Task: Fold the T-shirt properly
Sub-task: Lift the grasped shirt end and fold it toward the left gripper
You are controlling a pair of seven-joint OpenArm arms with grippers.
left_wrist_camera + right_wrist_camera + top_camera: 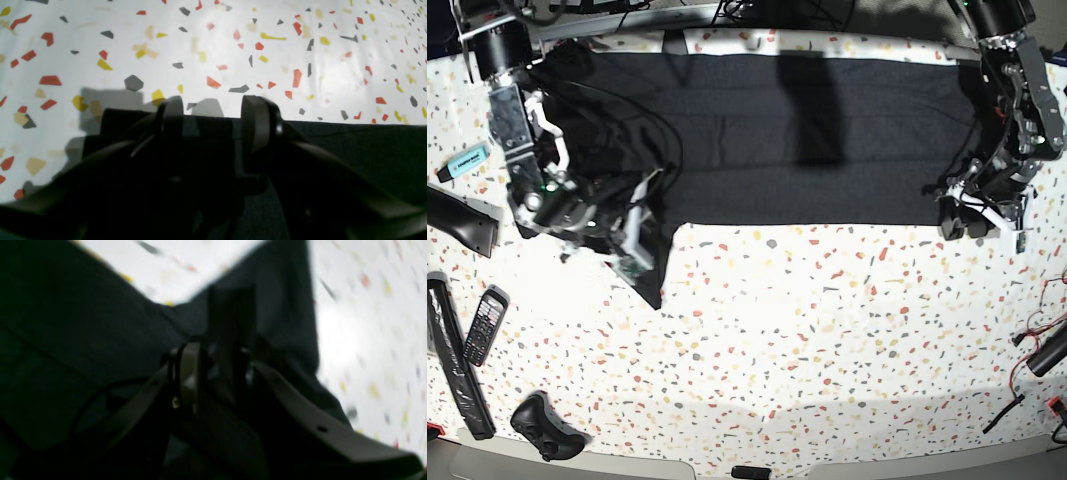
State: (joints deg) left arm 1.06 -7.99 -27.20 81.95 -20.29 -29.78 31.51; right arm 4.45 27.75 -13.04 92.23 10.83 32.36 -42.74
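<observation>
The T-shirt (pixel 757 140) is spread in a wide black band along the desk's (pixel 827 340) far edge, a flap hanging toward the near side at the base view's left end — a fold seemingly half laid. The left claw (pixel 213 110) is seen parted and empty at the shirt's hem. The right claw (pixel 217 353) is shown by both the base view and its wrist view — blurred, with dark cloth between the jaws; whether it is gripped cannot be told.

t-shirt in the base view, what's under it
The T-shirt lies spread flat on the speckled table, whose terrazzo pattern shows along the shirt's edges. Whatever sits beneath the black cloth itself is covered, so nothing more can be told.
</observation>
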